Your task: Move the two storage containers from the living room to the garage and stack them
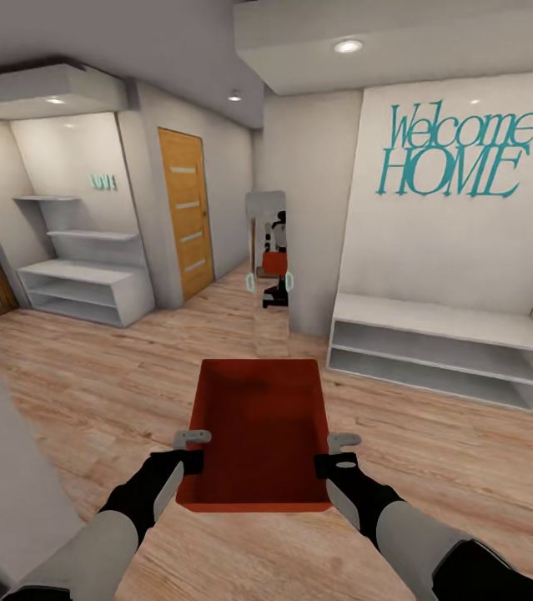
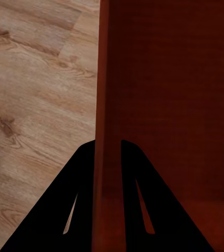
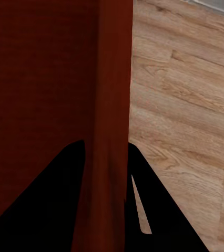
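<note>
One orange-red topless storage container is held up in front of me above light wood plank flooring. My left gripper is shut on its left wall, and my right gripper is shut on its right wall. In the left wrist view the container's thin wall runs between the two black fingers. The right wrist view has the other wall pinched between its black fingers the same way. The container is empty inside.
I face an entry hall: a white low shelf bench under a "Welcome HOME" wall sign at right, a tall mirror straight ahead, an orange wooden door and white shelves at left. A white wall corner stands close on my left.
</note>
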